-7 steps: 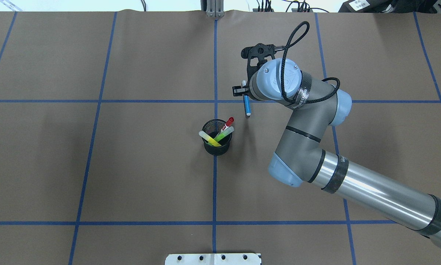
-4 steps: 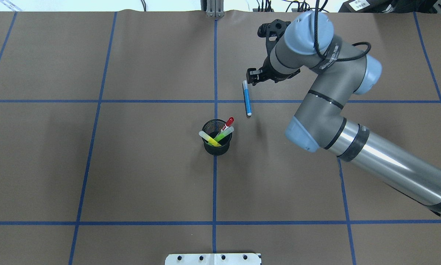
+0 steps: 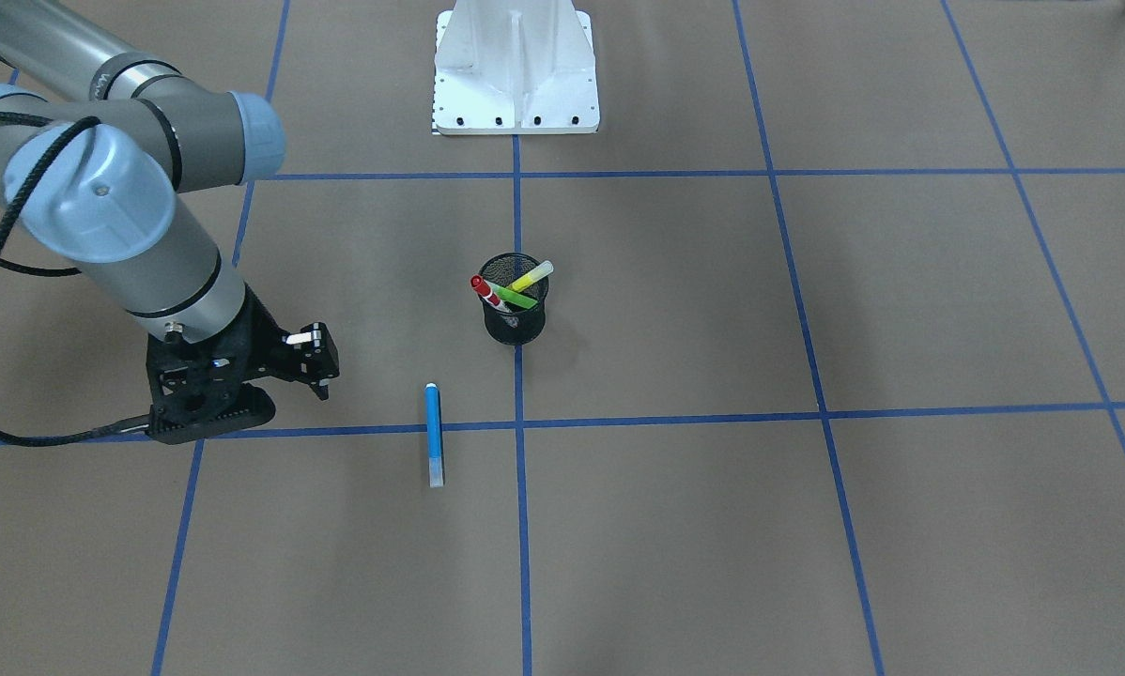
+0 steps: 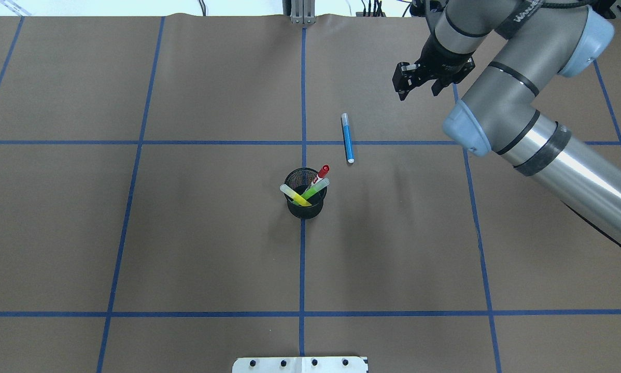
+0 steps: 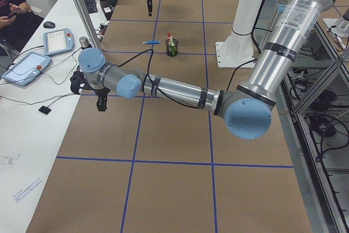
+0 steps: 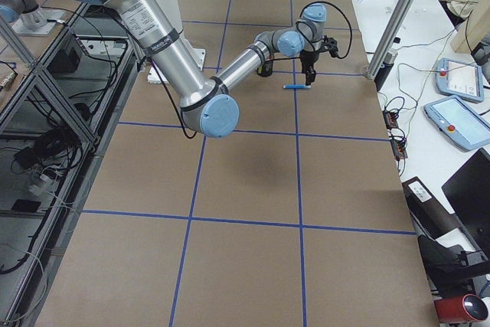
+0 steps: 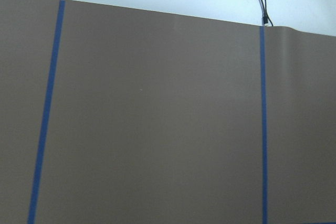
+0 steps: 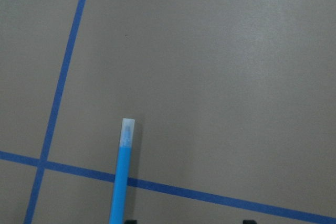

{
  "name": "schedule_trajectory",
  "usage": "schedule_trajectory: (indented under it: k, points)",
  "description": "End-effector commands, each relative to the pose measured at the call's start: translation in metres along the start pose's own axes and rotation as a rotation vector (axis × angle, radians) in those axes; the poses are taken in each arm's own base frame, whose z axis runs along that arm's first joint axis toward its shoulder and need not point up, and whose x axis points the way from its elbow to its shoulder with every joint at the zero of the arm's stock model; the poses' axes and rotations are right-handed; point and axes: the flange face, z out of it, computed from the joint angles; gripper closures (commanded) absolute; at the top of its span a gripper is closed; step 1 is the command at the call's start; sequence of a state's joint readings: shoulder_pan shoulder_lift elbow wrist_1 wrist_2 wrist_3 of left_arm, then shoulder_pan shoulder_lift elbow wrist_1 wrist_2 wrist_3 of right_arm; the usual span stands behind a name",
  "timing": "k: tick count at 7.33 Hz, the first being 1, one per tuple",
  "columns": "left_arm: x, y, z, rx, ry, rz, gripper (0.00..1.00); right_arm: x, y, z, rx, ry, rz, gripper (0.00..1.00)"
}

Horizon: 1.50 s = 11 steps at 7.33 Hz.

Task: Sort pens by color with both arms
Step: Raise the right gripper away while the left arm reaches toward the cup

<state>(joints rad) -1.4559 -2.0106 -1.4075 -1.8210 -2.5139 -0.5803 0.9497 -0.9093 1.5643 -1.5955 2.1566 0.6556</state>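
Observation:
A blue pen (image 4: 347,138) lies flat on the brown table, across a blue tape line just beyond the black mesh cup (image 4: 305,207). In the cup stand a red-capped pen (image 4: 322,172), a green pen (image 4: 316,188) and a yellow highlighter (image 4: 295,195). My right gripper (image 4: 418,92) hangs open and empty above the table, to the far right of the blue pen. The right wrist view shows the blue pen's (image 8: 122,177) pale end. My left gripper (image 5: 101,103) appears only in the exterior left view, high over the table's left part; whether it is open or shut I cannot tell.
The white base stand (image 3: 516,66) sits at the robot's edge of the table. Blue tape lines (image 4: 302,259) divide the brown surface into squares. A white bench with tablets (image 5: 27,66) and a seated person (image 5: 12,4) runs along the far side.
The right gripper has drawn back from the blue pen, rising and moving to the far right. The pen stays where it lay, and the cup's pens have not moved.

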Motion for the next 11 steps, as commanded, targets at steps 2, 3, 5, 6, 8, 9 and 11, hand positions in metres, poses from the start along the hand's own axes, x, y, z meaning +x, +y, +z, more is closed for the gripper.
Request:
schedule_trajectory:
  k: [2,3,5,6,8,9,11]
  points:
    - [0.137,0.024,0.028,-0.049,0.067,-0.134,0.02,0.065,-0.015,-0.026,-0.017,0.025,-0.05,0.08]
    - [0.166,0.034,0.029,-0.056,0.085,-0.158,0.01,0.074,-0.014,-0.031,-0.03,-0.003,-0.054,0.03]
    - [0.227,0.043,0.039,-0.057,0.094,-0.231,0.01,0.088,-0.016,-0.036,-0.026,-0.003,-0.039,0.02]
    - [0.266,0.06,0.049,-0.051,0.098,-0.254,0.01,0.089,-0.016,-0.038,-0.024,-0.004,-0.037,0.02]
    - [0.317,0.082,0.065,-0.065,0.095,-0.292,0.01,0.092,-0.016,-0.036,-0.026,0.0,-0.033,0.02]
    - [0.348,0.087,0.069,-0.083,0.061,-0.312,0.01,0.094,-0.015,-0.035,-0.027,0.0,-0.032,0.02]
    - [0.414,0.102,0.076,-0.123,-0.033,-0.343,0.01,0.098,-0.013,-0.031,-0.032,0.005,-0.028,0.02]
